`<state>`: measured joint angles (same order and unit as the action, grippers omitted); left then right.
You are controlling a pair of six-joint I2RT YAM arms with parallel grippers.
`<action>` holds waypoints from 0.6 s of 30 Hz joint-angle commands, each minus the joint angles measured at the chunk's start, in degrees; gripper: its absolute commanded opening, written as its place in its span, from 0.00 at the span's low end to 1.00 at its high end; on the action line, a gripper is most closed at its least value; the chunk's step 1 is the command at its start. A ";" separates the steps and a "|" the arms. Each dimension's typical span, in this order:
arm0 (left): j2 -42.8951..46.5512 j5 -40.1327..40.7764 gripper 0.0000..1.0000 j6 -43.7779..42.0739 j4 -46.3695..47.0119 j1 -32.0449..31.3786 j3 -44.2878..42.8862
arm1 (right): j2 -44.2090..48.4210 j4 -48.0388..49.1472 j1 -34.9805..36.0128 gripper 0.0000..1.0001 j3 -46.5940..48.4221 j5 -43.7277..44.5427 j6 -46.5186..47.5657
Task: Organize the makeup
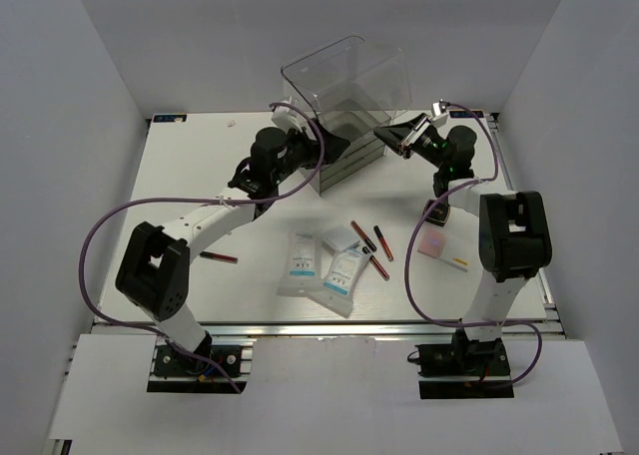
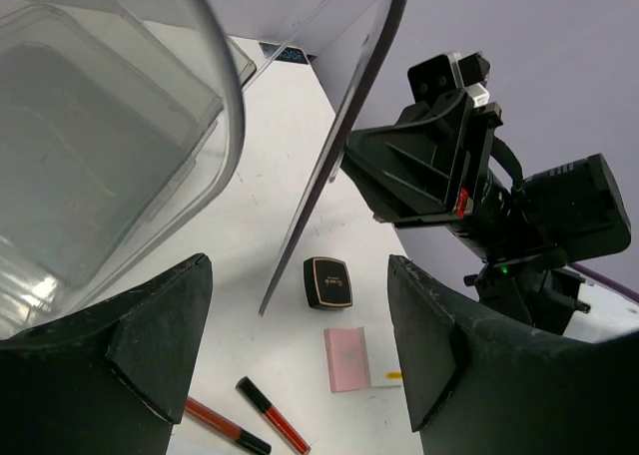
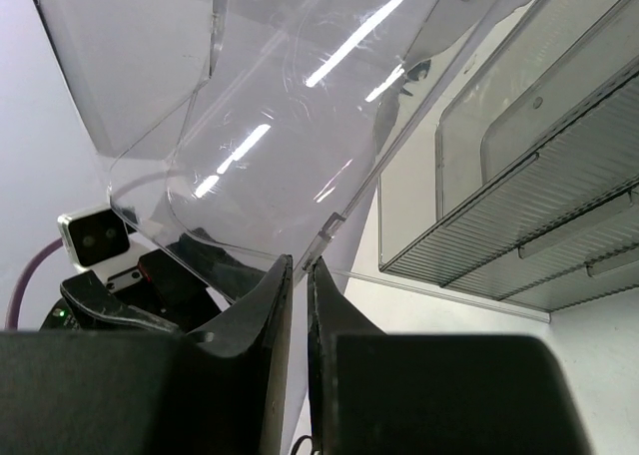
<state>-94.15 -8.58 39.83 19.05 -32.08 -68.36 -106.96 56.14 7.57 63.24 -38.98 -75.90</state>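
White flat packets point(image 1: 300, 265) with blue print, two of them, glossy and rectangular, lie bunched on the matte white table point(image 1: 200, 176) in front of the two arms; the print is too small to read. Thin red-and-black sticks point(image 1: 361, 235) lie around the packets, and one stick point(image 1: 218, 257) lies apart by the left arm. Right of them, near the right arm, sit a pink square palette point(image 2: 346, 358) and a black rounded-square compact point(image 2: 329, 281) with a gold rim and a tiny gold mark that cannot be read. Behind all this the right claw point(image 3: 300, 265) is nearly closed, its black fingers pinching the thin wall of a clear, smooth plastic tub point(image 1: 344, 76) that tilts over a ribbed, smoky drawer unit point(image 3: 519, 226). The left claw point(image 2: 300, 265) is spread wide just beside the tub, with nothing between its chunky black fingers point(image 2: 160, 325).
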 commanded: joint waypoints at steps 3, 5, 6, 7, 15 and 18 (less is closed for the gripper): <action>-1.47 -1.44 0.80 -1.69 -0.06 -0.27 -5.20 | 4.91 4.16 0.51 0.00 1.44 -1.36 1.89; -2.53 -1.61 0.80 -1.78 -0.06 -0.27 -6.70 | 5.35 3.80 0.42 0.00 1.36 -1.53 1.98; -2.88 -1.79 0.80 -1.60 0.11 -0.27 -7.22 | 5.44 3.71 0.51 0.00 1.27 -1.45 2.07; -3.49 -1.97 0.78 -1.43 0.11 -0.27 -7.66 | 5.53 3.63 0.43 0.00 1.36 -1.45 2.16; -4.73 -8.29 0.24 3.66 2.57 -0.27 -10.21 | 6.32 2.22 0.51 0.08 1.44 -1.62 3.47; -4.20 -8.91 0.16 4.37 1.87 -0.27 -10.13 | 6.93 1.08 0.51 0.21 1.71 -2.24 4.87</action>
<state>-99.66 -14.44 41.43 19.79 -31.51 -76.16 -103.46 54.04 7.01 63.20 -39.09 -74.32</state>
